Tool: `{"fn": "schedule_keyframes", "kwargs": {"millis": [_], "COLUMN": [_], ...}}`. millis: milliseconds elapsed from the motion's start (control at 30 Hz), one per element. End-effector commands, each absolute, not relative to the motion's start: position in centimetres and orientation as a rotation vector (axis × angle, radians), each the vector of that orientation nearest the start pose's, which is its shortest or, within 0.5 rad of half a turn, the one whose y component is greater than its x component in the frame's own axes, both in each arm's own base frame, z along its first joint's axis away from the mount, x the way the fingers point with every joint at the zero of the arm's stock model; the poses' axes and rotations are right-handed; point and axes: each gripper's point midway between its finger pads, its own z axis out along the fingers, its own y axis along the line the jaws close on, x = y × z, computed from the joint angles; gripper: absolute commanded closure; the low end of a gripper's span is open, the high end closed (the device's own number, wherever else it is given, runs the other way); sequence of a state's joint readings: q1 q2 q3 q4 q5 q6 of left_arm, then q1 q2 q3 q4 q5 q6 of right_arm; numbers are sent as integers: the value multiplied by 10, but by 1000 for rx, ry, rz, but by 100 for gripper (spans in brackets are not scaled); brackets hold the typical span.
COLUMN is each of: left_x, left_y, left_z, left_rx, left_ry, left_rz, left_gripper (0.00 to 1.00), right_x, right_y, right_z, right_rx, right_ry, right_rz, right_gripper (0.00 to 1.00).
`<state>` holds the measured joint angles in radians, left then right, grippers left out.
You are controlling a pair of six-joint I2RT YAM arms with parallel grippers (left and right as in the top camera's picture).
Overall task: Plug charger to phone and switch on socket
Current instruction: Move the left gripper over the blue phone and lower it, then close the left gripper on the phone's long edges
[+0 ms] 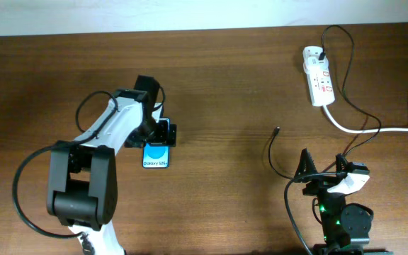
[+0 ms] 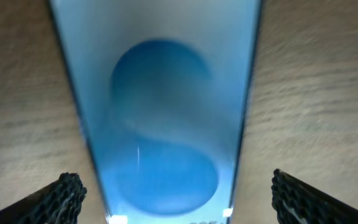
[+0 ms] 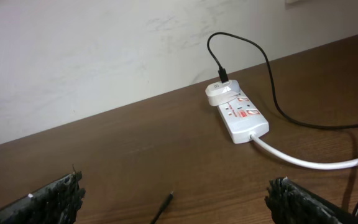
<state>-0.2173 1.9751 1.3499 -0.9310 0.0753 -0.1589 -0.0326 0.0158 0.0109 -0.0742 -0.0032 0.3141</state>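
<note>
The only writing I can read is on the phone [image 1: 156, 154]: dark "Galaxy S25" along the near end of its blue screen in the overhead view. The socket [image 1: 319, 79] carries red marks at its switches, but any print there is too small for me to make out.

The table [image 1: 225, 85] is dark brown wood with grain running across it. Behind it the right wrist camera shows a plain whitish wall [image 3: 104, 50] with faint scuffs.

The phone lies flat, left of the table's middle, screen up: light blue with a darker circle and black edges. My left gripper [image 1: 163, 134] hangs over its far end, fingers spread wide on either side of it and touching nothing. From the left wrist camera the screen [image 2: 160, 112] fills the view, blurred, with both fingertips [image 2: 64, 196] at the lower corners, clear of the phone's edges.

The socket sits at the far right of the table, a white strip with a thick white cord [image 1: 374, 129] curving off to the right. The charger [image 1: 353, 92] has its black plug in a white adapter [image 1: 312, 53] at the strip's far end. Its thin black cable loops down past the socket, and the connector tip [image 1: 278, 130] lies loose on the wood, well apart from the phone.

My right gripper [image 1: 323, 161] sits near the table's near-right edge, fingers spread and holding nothing, with the tip [image 3: 165, 204] between them in its own view.
</note>
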Motion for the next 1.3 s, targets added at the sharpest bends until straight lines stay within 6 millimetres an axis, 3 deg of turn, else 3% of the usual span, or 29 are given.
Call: {"fn": "schedule_keyframes", "kwargs": {"millis": [0,233,467,733,867,1267], "left_x": [340,337,337,357,363,334], "left_y": [-93,-93,-93,-96,-87,-79], "left_z": [0,-12,-5,-1,-4,-40], "left_rx": [89,90,90,92,88,89], "left_ry": [3162,3148,3162,3086,3056,3086], "left_rz": [-124,-128,-124,-137,-48,-24], "left_gripper": [1,1,1,1,1,1], "right_x": [246,246,246,246,246,246], "right_y": [-7,-7,-7,-7,-7,-7], "right_z": [155,155,155,155,155,155], "right_rx": [284,284,284,284,284,284], "right_ry": [1632,1632,1632,1632,1632,1632], "right_rz": [217,217,217,217,218,217], "right_gripper": [2,2,1,2,1,2]}}
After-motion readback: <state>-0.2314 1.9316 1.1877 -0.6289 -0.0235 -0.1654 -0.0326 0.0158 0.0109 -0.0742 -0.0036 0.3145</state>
